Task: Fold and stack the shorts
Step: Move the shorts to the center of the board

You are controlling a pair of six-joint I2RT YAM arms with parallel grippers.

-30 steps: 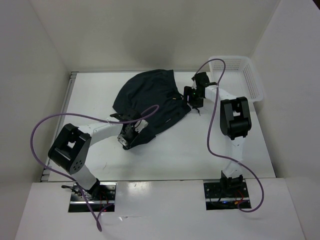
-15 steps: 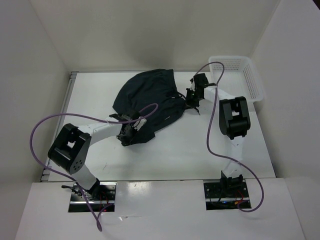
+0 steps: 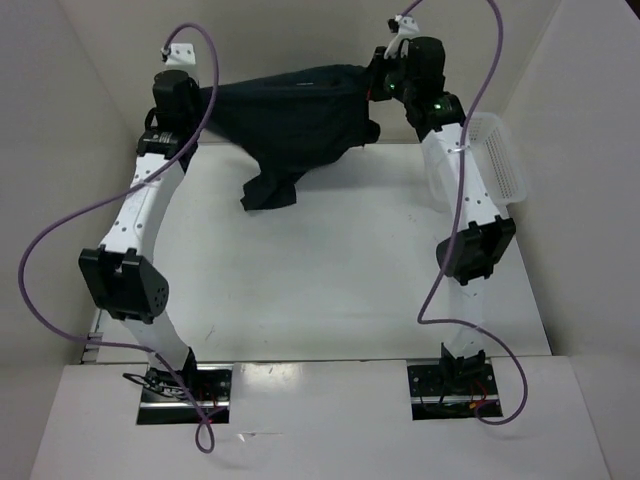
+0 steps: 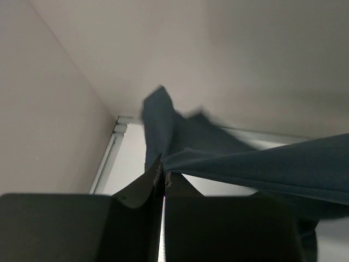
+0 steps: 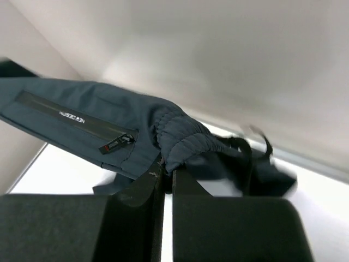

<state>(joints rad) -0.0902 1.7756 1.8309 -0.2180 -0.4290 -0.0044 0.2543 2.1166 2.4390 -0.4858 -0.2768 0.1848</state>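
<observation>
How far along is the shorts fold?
Early. Done: the left gripper and right gripper are each shut on an edge of the shorts, which hang stretched between the raised arms. In hand: holding them spread out, with one part drooping towards the table. Left: no fold is visible yet, and nothing is laid down or stacked.

The shorts point(image 3: 300, 110) are showing a deep blue-black, with tiny white lettering point(image 5: 71, 115). Purple cables point(image 3: 24, 272) are hanging off white-and-black arms point(image 3: 150, 195), and the lattice basket point(image 3: 497, 160) is gleaming white against a white table point(image 3: 330, 270).
</observation>
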